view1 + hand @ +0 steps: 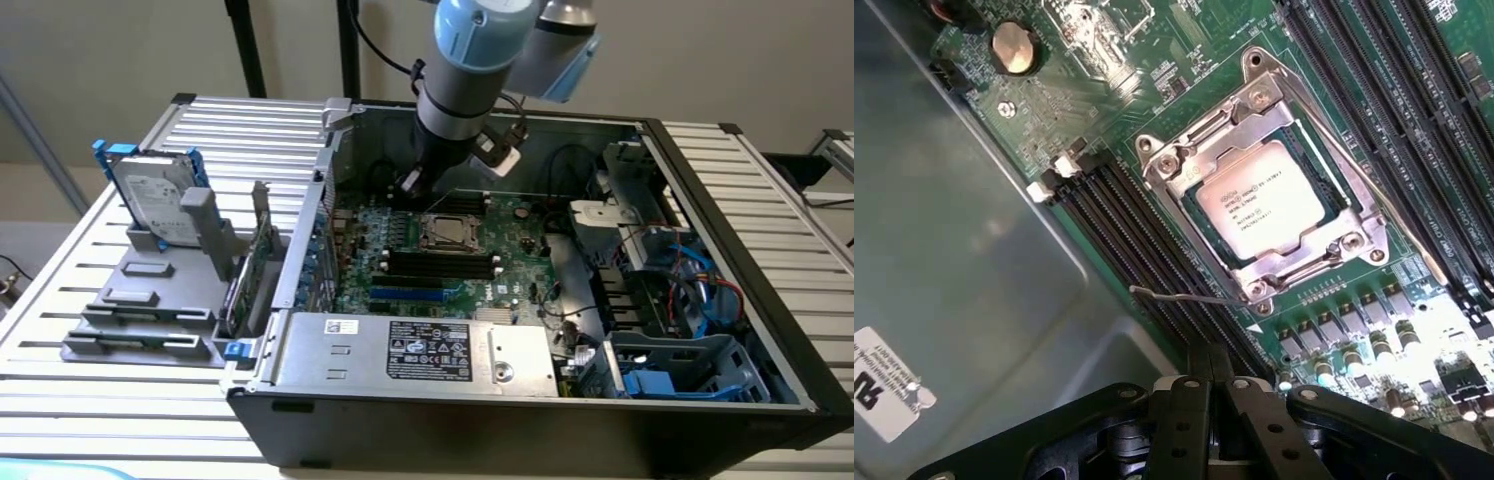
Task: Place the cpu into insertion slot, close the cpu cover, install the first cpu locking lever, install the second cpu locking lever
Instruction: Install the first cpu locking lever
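Closest to the lens, the black two-fingered claw (1207, 372) has its fingers pressed together with nothing between them, a posture suited to pushing rather than gripping. Its tips hover near the free end of a thin silver wire locking lever (1189, 297), which sticks out loose over the long black memory slots (1116, 225), so this lever looks not yet latched. Beyond it, the small square pale-silver cpu (1256, 208) lies flat in the dark square insertion slot (1324, 180) on the green circuit board (1154, 90). The silvery metal cpu cover (1226, 130) is folded down around it, its window framing the chip's face. A second wire lever (1354, 165) runs along the cover's other side; whether it is hooked I cannot tell. The open black computer case (534, 430) lies on its side on a slatted metal desk (120, 400), giving the arm access from above.
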Action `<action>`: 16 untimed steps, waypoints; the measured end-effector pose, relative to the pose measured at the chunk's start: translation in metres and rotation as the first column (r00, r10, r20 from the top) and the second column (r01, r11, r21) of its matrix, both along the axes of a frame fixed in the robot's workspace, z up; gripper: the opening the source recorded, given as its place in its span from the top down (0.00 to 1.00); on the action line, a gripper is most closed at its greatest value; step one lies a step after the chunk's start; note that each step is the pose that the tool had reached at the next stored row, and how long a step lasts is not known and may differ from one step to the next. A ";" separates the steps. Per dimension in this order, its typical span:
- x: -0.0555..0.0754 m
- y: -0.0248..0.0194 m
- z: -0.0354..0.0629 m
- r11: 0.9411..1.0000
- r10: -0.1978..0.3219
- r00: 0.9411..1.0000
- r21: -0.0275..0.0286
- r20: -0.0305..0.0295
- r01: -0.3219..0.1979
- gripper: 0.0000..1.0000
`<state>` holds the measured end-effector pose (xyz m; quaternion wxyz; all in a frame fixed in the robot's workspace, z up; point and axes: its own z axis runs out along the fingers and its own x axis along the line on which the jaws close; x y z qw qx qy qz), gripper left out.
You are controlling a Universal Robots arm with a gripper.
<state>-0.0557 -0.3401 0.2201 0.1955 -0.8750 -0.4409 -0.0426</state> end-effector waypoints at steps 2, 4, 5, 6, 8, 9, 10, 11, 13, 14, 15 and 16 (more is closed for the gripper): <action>0.000 0.0000 -0.0036 1.000 0.000 1.000 0.000 0.001 0.000 0.89; 0.000 -0.0001 -0.0073 1.000 0.000 1.000 0.000 0.001 0.000 0.89; 0.000 -0.0001 -0.0091 1.000 0.000 1.000 0.000 0.002 0.000 0.89; 0.000 -0.0001 -0.0107 1.000 0.000 1.000 0.000 0.002 0.000 0.89; 0.000 -0.0001 -0.0130 1.000 0.000 1.000 0.000 0.002 0.000 0.89; 0.000 -0.0001 -0.0138 1.000 0.000 1.000 0.000 0.002 0.000 0.89; 0.000 -0.0001 -0.0144 1.000 0.000 1.000 0.000 0.002 0.000 0.89; 0.000 -0.0002 -0.0147 1.000 0.000 1.000 0.000 0.002 0.000 0.89; 0.000 -0.0001 -0.0154 1.000 0.000 1.000 0.000 0.002 0.000 0.89; 0.000 -0.0001 -0.0156 1.000 0.000 1.000 -0.001 0.002 0.000 0.89; 0.000 -0.0001 -0.0157 1.000 0.000 1.000 -0.002 0.002 0.000 0.89; 0.000 -0.0001 -0.0159 1.000 0.000 1.000 -0.003 0.002 0.000 0.89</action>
